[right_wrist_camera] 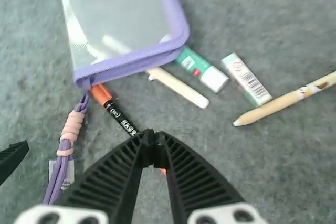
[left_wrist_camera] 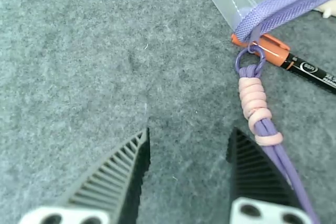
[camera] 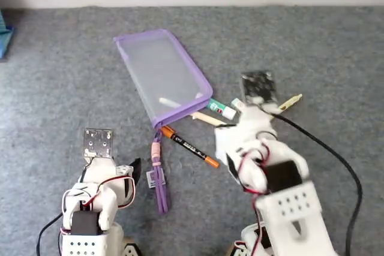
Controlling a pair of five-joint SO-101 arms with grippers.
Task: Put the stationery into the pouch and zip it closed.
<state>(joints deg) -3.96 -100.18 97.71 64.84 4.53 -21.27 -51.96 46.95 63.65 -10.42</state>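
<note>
The clear pouch [camera: 162, 73] with purple trim lies at mid-table, and a white item [camera: 170, 102] shows inside it. Its purple and pink zip strap [camera: 158, 172] trails toward the arms. An orange-capped black marker [camera: 189, 146], a cream pen [camera: 207, 118], a green-white tube [camera: 222, 110], a small white stick [camera: 238, 105] and a beige pencil [camera: 290, 101] lie by the pouch's near corner. My left gripper [left_wrist_camera: 189, 137] is open just above the carpet, the strap [left_wrist_camera: 257, 108] beside one finger. My right gripper [right_wrist_camera: 152, 140] is shut, hovering over the marker [right_wrist_camera: 118, 116].
A blue object [camera: 5, 34] sits at the far left edge. A white tag [right_wrist_camera: 55, 169] hangs on the strap. Grey carpet [camera: 60, 88] covers the table, with open room left of the pouch and beyond it.
</note>
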